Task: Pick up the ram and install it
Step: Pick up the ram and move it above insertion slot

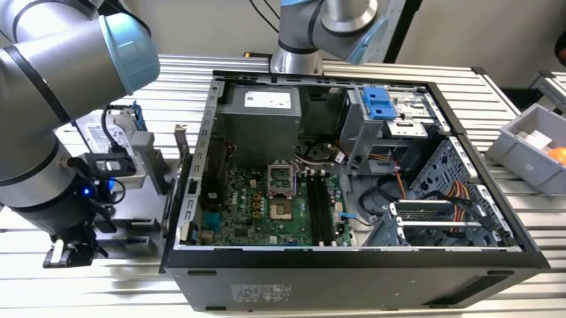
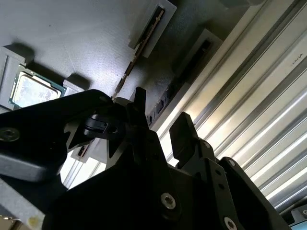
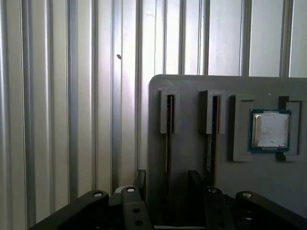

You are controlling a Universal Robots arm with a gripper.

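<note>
Ribbed aluminium table [image 3: 57, 96] bears a matte grey tray [image 3: 188, 153]; black fingers [image 2: 181, 134] apart, flanking thin edge-on ram [image 3: 167, 143].

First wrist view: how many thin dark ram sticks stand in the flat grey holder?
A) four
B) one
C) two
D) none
C: one thin dark ram stick and a second ram stick stand edge-on in separate slots of the flat grey holder.

An open black computer case [image 1: 354, 271] lies on a slatted metal table [image 1: 521, 222]; inside, a green motherboard [image 1: 252, 215], a grey power supply [image 1: 261, 126], a blue drive bracket [image 1: 378, 103]; a grey bin [image 1: 526, 156] stands toward the exterior view's right; a silver processor chip [image 3: 270, 130] sits in a grey tray [image 3: 278, 187].
</note>
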